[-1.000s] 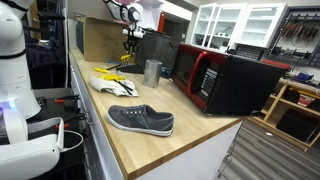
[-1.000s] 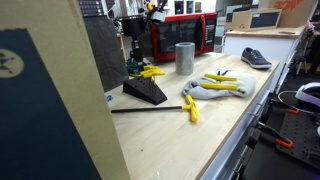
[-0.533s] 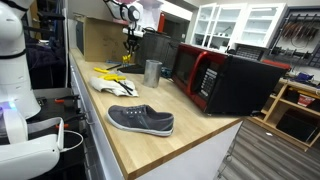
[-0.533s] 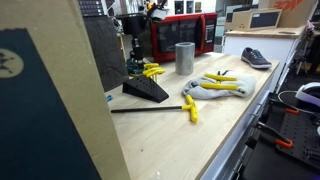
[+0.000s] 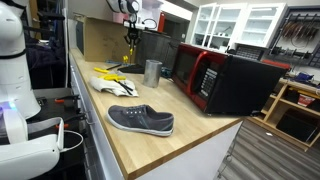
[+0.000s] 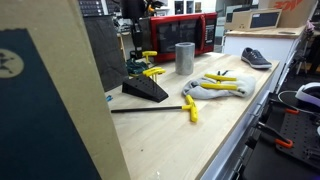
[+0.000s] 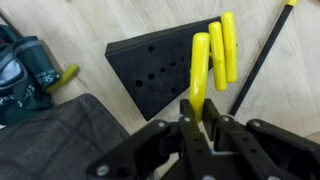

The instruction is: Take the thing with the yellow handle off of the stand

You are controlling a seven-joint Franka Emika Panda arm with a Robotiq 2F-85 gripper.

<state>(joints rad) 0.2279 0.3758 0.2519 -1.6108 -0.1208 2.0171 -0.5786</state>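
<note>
My gripper is shut on a slim tool with a yellow handle and holds it just above a black wedge-shaped stand with holes. Two more yellow handles lie side by side on the stand. In an exterior view the gripper hangs over the stand with the held yellow tool clear above the other yellow handles. In an exterior view the gripper is at the far end of the wooden counter.
A light-grey cloth with yellow tools lies near the stand. A black rod with a yellow handle lies in front. A metal cup, a grey shoe and a red-and-black microwave stand on the counter.
The gripper has risen with the yellow-handled tool in it; the tool now hangs above the stand instead of level with the other handles.
</note>
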